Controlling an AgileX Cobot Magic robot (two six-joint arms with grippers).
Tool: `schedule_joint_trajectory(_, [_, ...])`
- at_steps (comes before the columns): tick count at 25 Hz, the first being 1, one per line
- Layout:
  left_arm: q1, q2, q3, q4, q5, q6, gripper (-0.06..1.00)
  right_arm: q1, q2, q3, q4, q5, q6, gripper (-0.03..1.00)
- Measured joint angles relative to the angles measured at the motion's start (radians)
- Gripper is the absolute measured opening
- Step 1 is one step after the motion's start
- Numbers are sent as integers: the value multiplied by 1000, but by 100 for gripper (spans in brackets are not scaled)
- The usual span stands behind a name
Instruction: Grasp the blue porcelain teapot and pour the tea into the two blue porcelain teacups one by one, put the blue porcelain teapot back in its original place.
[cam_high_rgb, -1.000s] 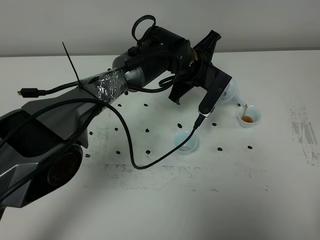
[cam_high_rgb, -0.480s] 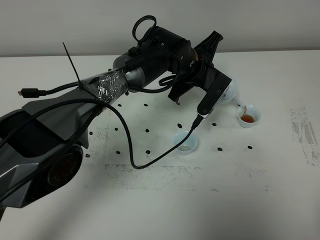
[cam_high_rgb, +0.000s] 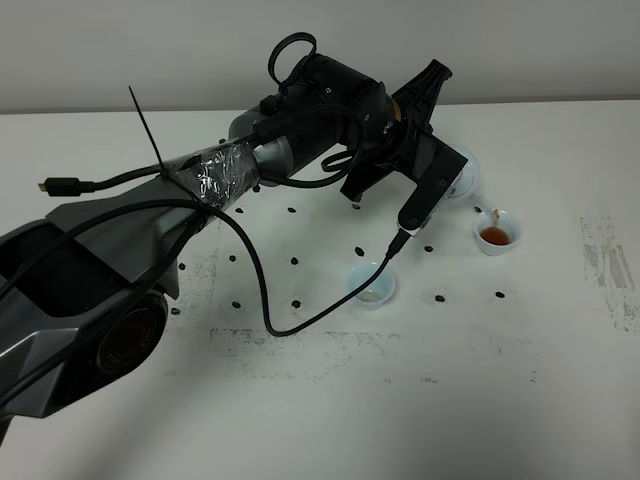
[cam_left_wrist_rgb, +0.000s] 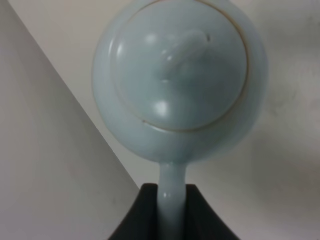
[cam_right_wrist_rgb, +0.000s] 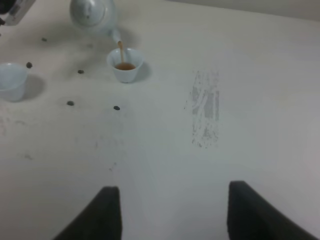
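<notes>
The blue porcelain teapot (cam_high_rgb: 466, 178) hangs tilted over the table, mostly hidden behind my left gripper (cam_high_rgb: 447, 172). In the left wrist view its lid (cam_left_wrist_rgb: 180, 65) fills the picture, and the left gripper (cam_left_wrist_rgb: 168, 189) is shut on the straight handle (cam_left_wrist_rgb: 169, 200). A thin stream of tea (cam_right_wrist_rgb: 120, 49) runs from the spout into the right teacup (cam_high_rgb: 497, 235), which holds brown tea (cam_right_wrist_rgb: 125, 65). The other teacup (cam_high_rgb: 371, 285) stands to the left, nearer the front. My right gripper (cam_right_wrist_rgb: 174, 186) hovers open over bare table, far from the cups.
The left arm (cam_high_rgb: 300, 130), with its cable (cam_high_rgb: 262, 300), reaches across the table's middle. Black dots (cam_high_rgb: 295, 261) mark the white tabletop. A scuffed grey patch (cam_high_rgb: 603, 262) lies at the right. A grey wall (cam_high_rgb: 560, 50) bounds the back edge.
The left gripper and teapot have barely moved and the spout is still tipped. The tea stream into the right cup has thinned. The right arm has stayed still.
</notes>
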Motion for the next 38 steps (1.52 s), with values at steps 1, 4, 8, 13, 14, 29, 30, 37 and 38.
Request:
schedule_joint_trajectory(1, [0, 0, 0, 0, 0, 4, 7, 0, 0, 0, 0, 0, 0, 45])
schedule_joint_trajectory(4, [0, 0, 0, 0, 0, 18, 7, 0, 0, 0, 0, 0, 0, 45])
schedule_joint_trajectory(8, [0, 0, 0, -1, 0, 23, 7, 0, 0, 0, 0, 0, 0, 45])
schedule_joint_trajectory(13, [0, 0, 0, 9, 0, 23, 7, 0, 0, 0, 0, 0, 0, 45])
schedule_joint_trajectory(14, [0, 0, 0, 10, 0, 23, 7, 0, 0, 0, 0, 0, 0, 45])
schedule_joint_trajectory(29, [0, 0, 0, 15, 0, 24, 7, 0, 0, 0, 0, 0, 0, 45])
schedule_joint_trajectory(30, [0, 0, 0, 15, 0, 24, 7, 0, 0, 0, 0, 0, 0, 45])
schedule_joint_trajectory(37, [0, 0, 0, 15, 0, 24, 7, 0, 0, 0, 0, 0, 0, 45])
schedule_joint_trajectory(38, [0, 0, 0, 15, 0, 24, 7, 0, 0, 0, 0, 0, 0, 45])
